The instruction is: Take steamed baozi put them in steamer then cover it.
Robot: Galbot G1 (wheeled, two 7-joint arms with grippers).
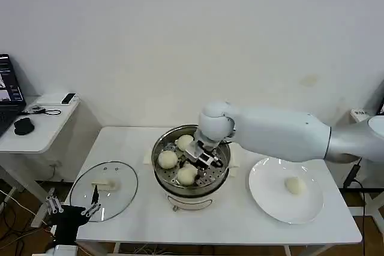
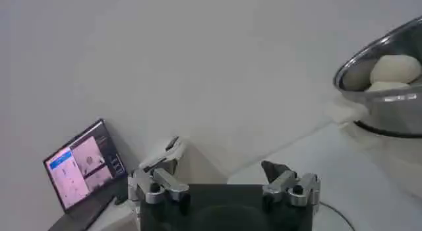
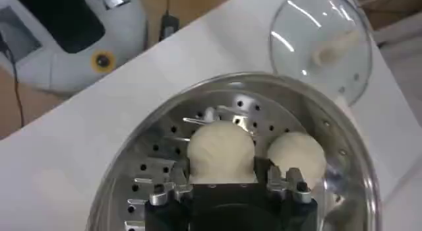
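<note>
Overhead, the right gripper [image 1: 203,159] is being held inside the steamer [image 1: 161,169], closed around a bun [image 1: 187,174] beside two more; the last bun [image 1: 293,185] is lying on the plate [image 1: 264,199], rightward. At the left wrist, the left gripper [image 2: 224,188] is hanging open, nearest the lid [image 1: 123,191]. At the right wrist, the held bun [image 3: 221,152] is being pressed between the fingers [image 3: 166,191].

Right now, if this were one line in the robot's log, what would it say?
right gripper: in steamer, at bun | buns in steamer: three | plate: one bun | lid: off, on table | left gripper: idle, open
</note>
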